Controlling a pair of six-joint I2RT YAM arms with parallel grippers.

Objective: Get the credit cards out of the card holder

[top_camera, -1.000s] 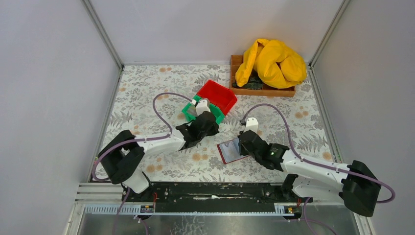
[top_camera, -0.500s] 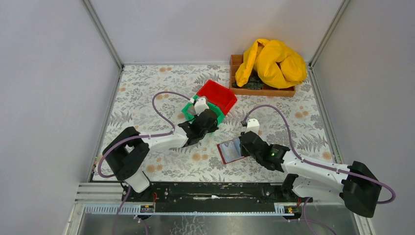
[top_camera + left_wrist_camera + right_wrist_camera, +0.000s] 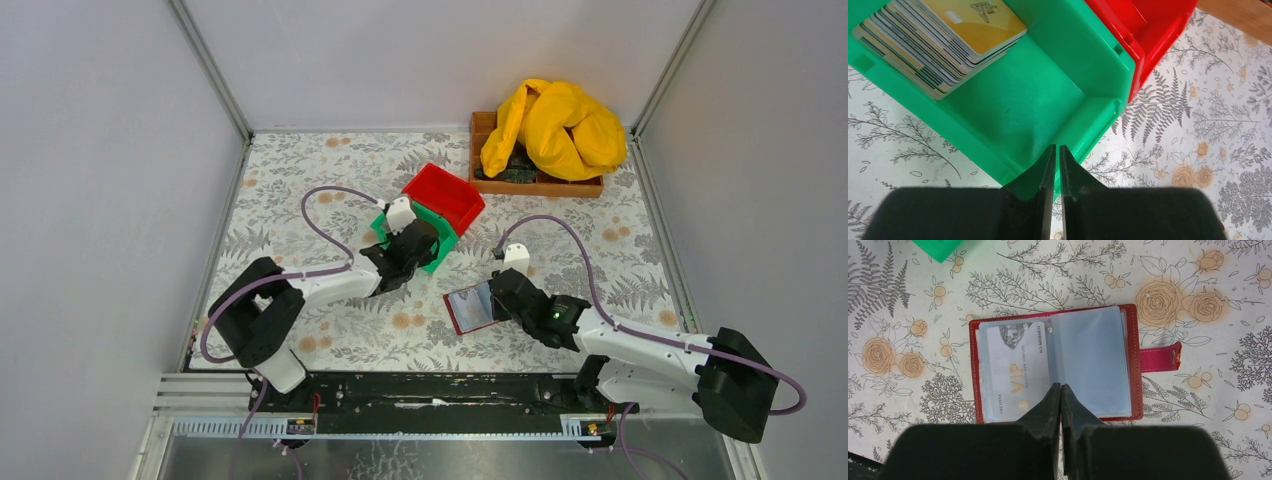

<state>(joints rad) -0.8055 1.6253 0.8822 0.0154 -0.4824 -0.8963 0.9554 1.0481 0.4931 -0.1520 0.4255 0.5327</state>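
The card holder [image 3: 1093, 360] lies open on the flowered table, dark red with grey-blue clear sleeves. One white credit card marked VIP [image 3: 1015, 370] sits in its left sleeve; the right sleeve looks bare. My right gripper [image 3: 1061, 386] is shut, its tips over the holder's middle fold at the near edge. From above, the card holder [image 3: 468, 308] shows just left of the right gripper [image 3: 497, 300]. A stack of several credit cards [image 3: 943, 35], gold on top, leans in the green bin [image 3: 1048, 100]. My left gripper [image 3: 1057, 147] hangs over that bin's near rim, jaws nearly together with nothing between them.
A red bin [image 3: 445, 195] sits against the green bin [image 3: 440, 250] on its far side. At the back right stands a wooden tray [image 3: 540, 185] with a yellow cloth [image 3: 555, 125] heaped on it. Grey walls close in left, right and back.
The left arm has drawn a little to the left and away over the green bin. The right arm and the card holder have stayed put.
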